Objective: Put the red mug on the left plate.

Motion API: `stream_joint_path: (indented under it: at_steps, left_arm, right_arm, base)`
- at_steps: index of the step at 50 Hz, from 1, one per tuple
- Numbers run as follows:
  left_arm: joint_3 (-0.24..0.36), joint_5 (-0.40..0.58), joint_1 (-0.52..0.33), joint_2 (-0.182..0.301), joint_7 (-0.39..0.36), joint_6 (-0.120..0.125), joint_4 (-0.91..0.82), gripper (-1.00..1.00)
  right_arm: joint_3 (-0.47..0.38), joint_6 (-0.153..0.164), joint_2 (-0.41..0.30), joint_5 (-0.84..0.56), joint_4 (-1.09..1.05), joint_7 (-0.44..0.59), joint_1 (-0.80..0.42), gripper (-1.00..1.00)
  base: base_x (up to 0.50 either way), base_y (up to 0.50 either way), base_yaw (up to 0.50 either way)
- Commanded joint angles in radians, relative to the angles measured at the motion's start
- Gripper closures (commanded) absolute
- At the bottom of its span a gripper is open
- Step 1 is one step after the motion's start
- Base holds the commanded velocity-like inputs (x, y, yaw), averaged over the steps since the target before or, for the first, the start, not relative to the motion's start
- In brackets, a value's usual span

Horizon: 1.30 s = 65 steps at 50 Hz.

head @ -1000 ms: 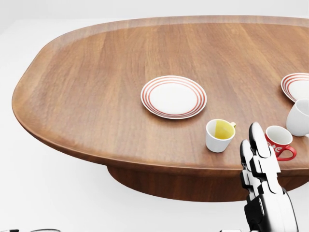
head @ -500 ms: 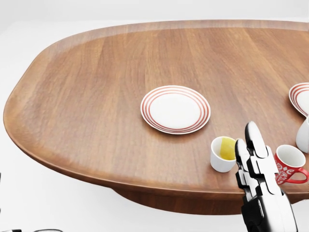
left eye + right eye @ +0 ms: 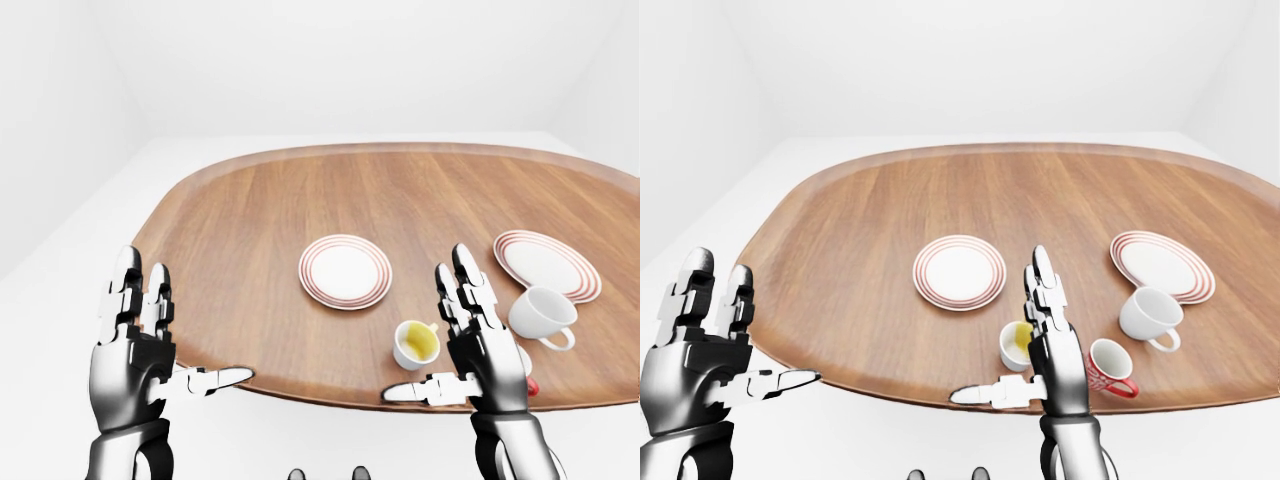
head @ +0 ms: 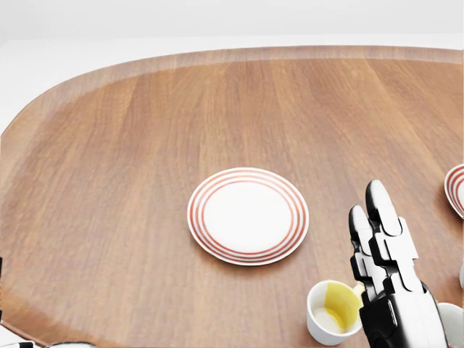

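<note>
Fingers straight and spread on my right hand [image 3: 1055, 345], thumb out sideways, holding nothing; my left hand [image 3: 135, 345] is raised the same way, off the table's [image 3: 250, 210] left edge. The red mug [image 3: 1108, 368] stands upright beside my right hand, clear only in the right-eye view, well apart from the left plate [image 4: 248, 215].
</note>
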Motion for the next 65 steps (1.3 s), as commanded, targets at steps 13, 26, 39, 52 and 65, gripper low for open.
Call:
stream_joint_path:
  at_steps: [13, 26, 39, 52, 65]
  left_arm:
    - [0.0, 0.0, 0.003, -0.002, -0.002, -0.004, 0.001, -1.0]
    - [0.0, 0.001, 0.002, -0.002, -0.001, -0.003, 0.001, -1.0]
    - [-0.003, 0.002, 0.003, -0.001, 0.0, -0.002, -0.001, -1.0]
    - [-0.005, 0.003, 0.001, 0.0, 0.001, 0.0, 0.0, -1.0]
    - [-0.003, 0.001, 0.001, 0.002, 0.002, 0.001, -0.001, -1.0]
  right_arm:
    - [0.016, 0.045, -0.005, -0.053, 0.003, -0.023, -0.013, -1.0]
    - [0.013, 0.042, -0.005, -0.045, 0.003, -0.022, -0.01, -1.0]
    - [0.014, 0.045, -0.005, -0.045, 0.005, -0.021, -0.013, -1.0]
    - [0.019, 0.045, -0.005, -0.075, 0.013, -0.039, -0.032, -1.0]
    - [0.004, 0.045, 0.003, -0.071, 0.028, -0.039, -0.048, -1.0]
  base:
    - [0.5, -0.02, 0.0]
    - [0.5, 0.03, 0.0]
    - [0.5, -0.01, 0.0]
    - [0.24, -0.01, 0.0]
    - [0.2, 0.2, 0.0]
